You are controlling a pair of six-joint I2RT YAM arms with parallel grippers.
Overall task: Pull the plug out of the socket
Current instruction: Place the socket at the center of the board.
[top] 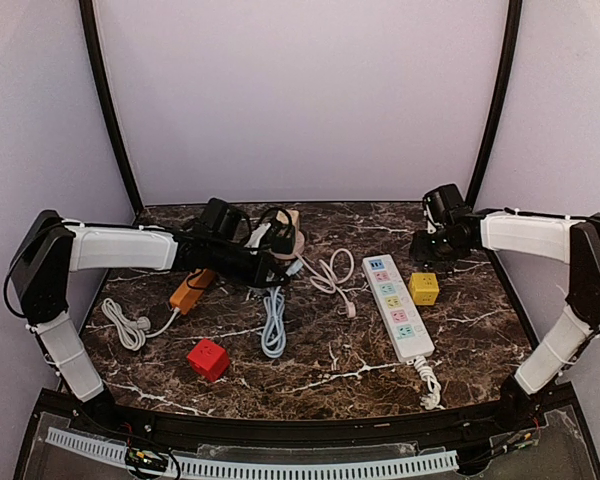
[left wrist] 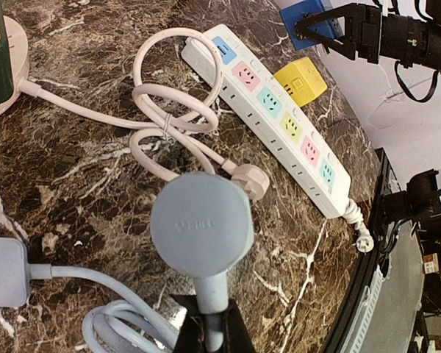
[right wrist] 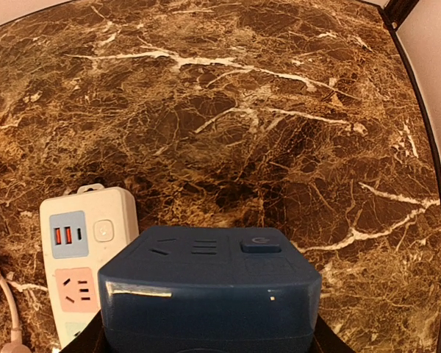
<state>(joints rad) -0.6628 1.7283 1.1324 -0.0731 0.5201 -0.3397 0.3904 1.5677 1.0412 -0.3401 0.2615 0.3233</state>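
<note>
Between the clenched fingers of the left claw (left wrist: pixel 209 329) sits the narrow neck of the plug (left wrist: pixel 201 224), where its cord begins; the round head stands clear of the pads. This hold carries the main risk: with only the neck clamped, the head could swivel or slide through if the trailing pale blue cable (left wrist: pixel 125 320) drags or catches on its own coil below. A second risk lies at the right claw (top: pixel 425 243), which grasps the dark blue socket cube (right wrist: pixel 206 294) by its sides, above the desk (right wrist: pixel 242 110); a smooth casing may shift if knocked. A release from this height could drop the plug onto the looped white cord (left wrist: pixel 165 110) or the power strip (left wrist: pixel 279 118). The plug is a pale grey-blue disc with faint embossed lettering on its back, its prongs turned away and unseen. It hangs above the desk, well apart from the cube, so separation appears complete.
</note>
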